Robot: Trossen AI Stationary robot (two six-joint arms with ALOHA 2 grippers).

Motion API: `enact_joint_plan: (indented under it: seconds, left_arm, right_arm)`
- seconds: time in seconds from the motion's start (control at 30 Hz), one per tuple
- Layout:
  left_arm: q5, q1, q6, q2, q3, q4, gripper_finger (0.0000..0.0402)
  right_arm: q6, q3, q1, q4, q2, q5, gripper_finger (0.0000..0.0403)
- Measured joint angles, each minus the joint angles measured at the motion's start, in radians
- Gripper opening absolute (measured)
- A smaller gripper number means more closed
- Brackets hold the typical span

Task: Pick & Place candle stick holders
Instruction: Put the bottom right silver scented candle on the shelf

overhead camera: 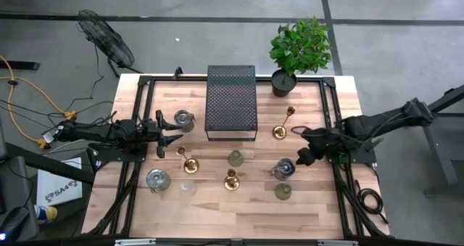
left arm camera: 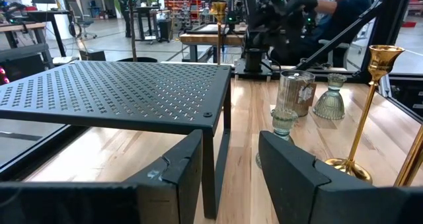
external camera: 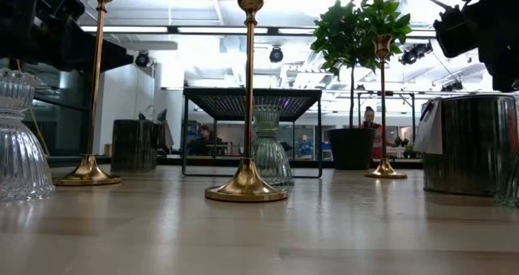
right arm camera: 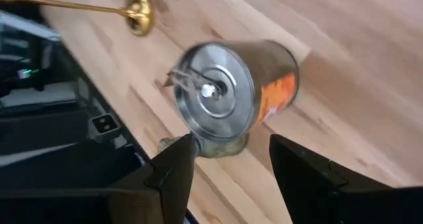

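Note:
Three brass candle stick holders stand on round bases: one by the box [overhead camera: 279, 132], one at left centre [overhead camera: 188, 161], one in the middle [overhead camera: 231, 181]. Glass and silvery cups [overhead camera: 235, 157] [overhead camera: 157, 178] [overhead camera: 184, 119] [overhead camera: 283, 191] stand around them. My right gripper [overhead camera: 301, 157] is open above a silvery cup with an orange label [right arm camera: 231, 92], its fingers apart over it and touching nothing. A greenish glass holder [right arm camera: 221, 146] shows beyond that cup. My left gripper [overhead camera: 174, 138] is open and empty at the table's left, facing the black perforated box [left arm camera: 112, 92].
The black perforated box [overhead camera: 232, 101] stands at the far centre and a black-potted green plant [overhead camera: 299, 50] at the far right. Black frame rails [overhead camera: 138, 166] run along both table sides. In the low view a brass holder [external camera: 247, 105] stands nearest. People show in the room beyond.

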Motion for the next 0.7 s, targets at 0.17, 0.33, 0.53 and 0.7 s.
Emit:
enact_joint_plan:
  seconds: [0.17,0.33,0.53,0.7]
  left_arm:
    - [0.000,0.000,0.000,0.000,0.000,0.000,0.0145]
    - [0.000,0.000,0.000,0.000,0.000,0.000,0.0145]
    - [0.000,0.000,0.000,0.000,0.000,0.000,0.0145]
    - [0.000,0.000,0.000,0.000,0.000,0.000,0.0145]
  right_arm:
    - [0.054,0.072,0.012,-0.001,0.150,0.002,0.0190]
    - [0.098,0.149,0.012,-0.018,0.264,0.040,0.0190]
    - [0.057,0.198,0.012,0.028,0.317,0.093,0.0190]
    - [0.172,0.200,0.014,0.024,0.328,0.144,0.0190]
